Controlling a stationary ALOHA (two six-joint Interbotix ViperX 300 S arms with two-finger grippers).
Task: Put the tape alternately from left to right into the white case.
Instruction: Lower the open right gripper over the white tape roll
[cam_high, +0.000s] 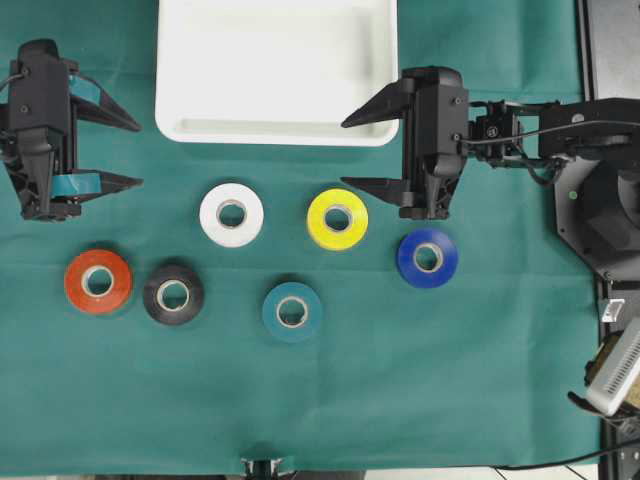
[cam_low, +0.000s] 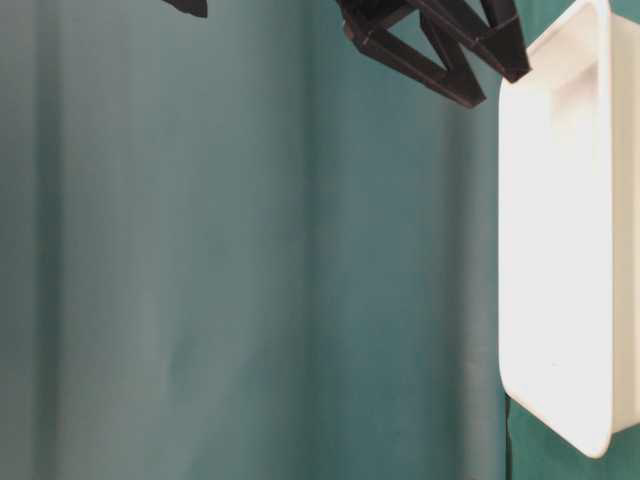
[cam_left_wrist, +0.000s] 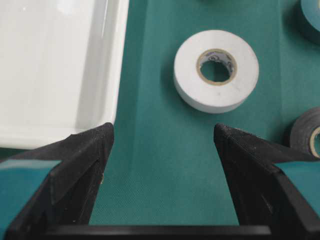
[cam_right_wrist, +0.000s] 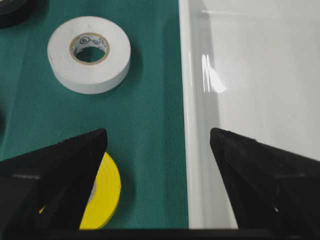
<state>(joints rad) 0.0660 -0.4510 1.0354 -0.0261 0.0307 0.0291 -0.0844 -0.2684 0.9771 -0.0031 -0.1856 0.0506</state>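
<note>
Hovering above a green cloth, both my grippers stand wide and hold nothing. My left gripper (cam_high: 118, 150) hangs at the left edge of the scene, my right gripper (cam_high: 362, 152) just off the near right corner of the white case (cam_high: 276, 128), which has no roll in it yet.

Risk first: my right jaws straddle the case rim, one jaw over the tray floor, the other over the cloth. Dropping straight down from here would likely strike the rim and shove the tray. Grabbing the wrong roll would also break the left-to-right alternation.

Closest to my right gripper, the yellow roll (cam_high: 337, 218) lies flat just beneath one jaw; the blue roll (cam_high: 428, 257) sits beside and slightly behind my wrist. Farther ahead of it lies the white roll (cam_high: 231, 214), which also sits ahead of my left gripper, slightly off to one side.

Near my left gripper, off to its side, lie the orange-red roll (cam_high: 98, 281) and the black roll (cam_high: 173, 293). The teal roll (cam_high: 292, 311) lies between the black and blue rolls.
</note>
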